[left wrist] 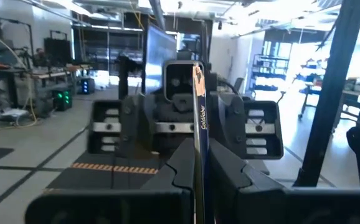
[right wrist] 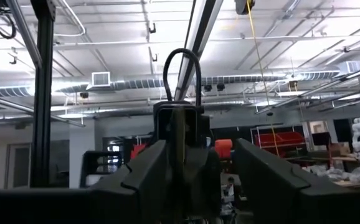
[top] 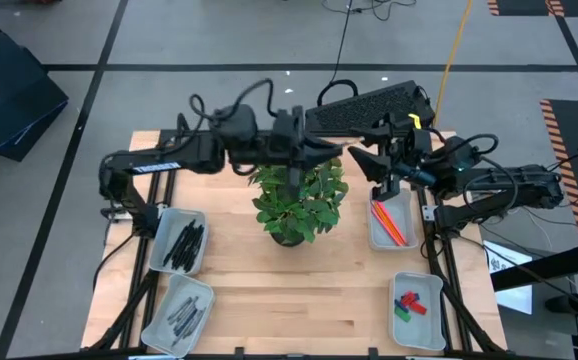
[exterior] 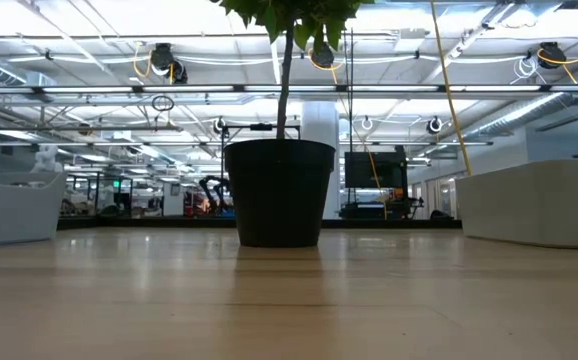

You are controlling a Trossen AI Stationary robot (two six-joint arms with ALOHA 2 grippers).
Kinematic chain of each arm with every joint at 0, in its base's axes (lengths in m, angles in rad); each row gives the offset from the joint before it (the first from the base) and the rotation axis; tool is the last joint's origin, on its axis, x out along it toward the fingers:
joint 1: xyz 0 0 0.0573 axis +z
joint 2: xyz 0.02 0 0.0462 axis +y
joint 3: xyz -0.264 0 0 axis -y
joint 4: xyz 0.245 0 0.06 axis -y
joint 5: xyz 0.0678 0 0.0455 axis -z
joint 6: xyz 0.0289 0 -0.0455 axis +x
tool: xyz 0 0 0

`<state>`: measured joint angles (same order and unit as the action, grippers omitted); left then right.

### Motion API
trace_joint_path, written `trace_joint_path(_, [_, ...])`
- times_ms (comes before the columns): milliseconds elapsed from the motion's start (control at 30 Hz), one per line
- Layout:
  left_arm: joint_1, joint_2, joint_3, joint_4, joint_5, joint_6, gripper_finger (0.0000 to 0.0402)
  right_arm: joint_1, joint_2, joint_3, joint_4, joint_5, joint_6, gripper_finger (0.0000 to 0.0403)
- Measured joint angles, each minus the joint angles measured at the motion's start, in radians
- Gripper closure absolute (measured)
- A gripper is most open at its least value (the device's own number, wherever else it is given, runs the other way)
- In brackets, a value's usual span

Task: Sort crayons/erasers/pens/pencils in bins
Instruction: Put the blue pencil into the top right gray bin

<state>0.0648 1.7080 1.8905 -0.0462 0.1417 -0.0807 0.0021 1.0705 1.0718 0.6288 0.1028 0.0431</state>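
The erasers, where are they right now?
In the high view, the erasers lie in the front right bin, just in front of the bin holding orange pencils.

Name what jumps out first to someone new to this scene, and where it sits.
The leafy plant in its dark pot stands at the table's middle. Above its far side the two grippers meet, the left gripper shut on a thin pencil facing the right gripper. Orange and red pencils fill the bin on the right.

Four shallow pale grey-white plastic bins (top: 416, 217) held sorted black pens (top: 183, 245), orange-red pencils (top: 390, 222) and coloured erasers (top: 410, 304).
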Motion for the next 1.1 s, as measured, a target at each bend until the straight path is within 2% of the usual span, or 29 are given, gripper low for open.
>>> trace_joint_path(267, [-0.015,0.03,0.001,0.019,-0.011,-0.011,0.0378,0.0,0.01,0.0,0.003,-0.03,0.042,0.0269])
trace_joint_path(400, [-0.015,0.03,0.001,0.027,-0.011,-0.011,0.0378,0.0,0.011,0.0,0.004,-0.06,0.05,0.0318])
trace_joint_path(533, [-0.015,0.03,0.001,0.042,-0.014,-0.011,0.0378,0.0,0.011,0.0,0.01,-0.066,0.046,0.0382])
trace_joint_path(667, [-0.015,0.028,0.002,0.019,-0.04,-0.004,0.0372,0.0,0.011,0.0,0.003,-0.063,0.049,0.0386])
trace_joint_path(767, [-0.015,0.026,0.002,-0.006,-0.051,0.02,0.0342,0.0,0.011,0.0,-0.005,-0.063,0.05,0.0389])
trace_joint_path(867, [-0.015,0.014,0.002,-0.043,-0.057,0.046,0.0291,0.0,0.011,0.0,-0.02,-0.062,0.049,0.0389])
trace_joint_path(933, [-0.013,-0.021,0.002,-0.129,-0.066,0.056,0.0256,0.0,-0.005,0.001,-0.064,-0.05,0.049,0.0389])
trace_joint_path(1000, [-0.004,-0.071,0.002,-0.233,-0.065,0.073,0.0229,0.0,-0.028,0.039,-0.177,-0.022,0.032,0.0389])
trace_joint_path(1100, [0.005,-0.161,0.002,-0.384,-0.067,0.105,0.0202,0.0,-0.061,0.153,-0.447,0.052,-0.021,0.0389])
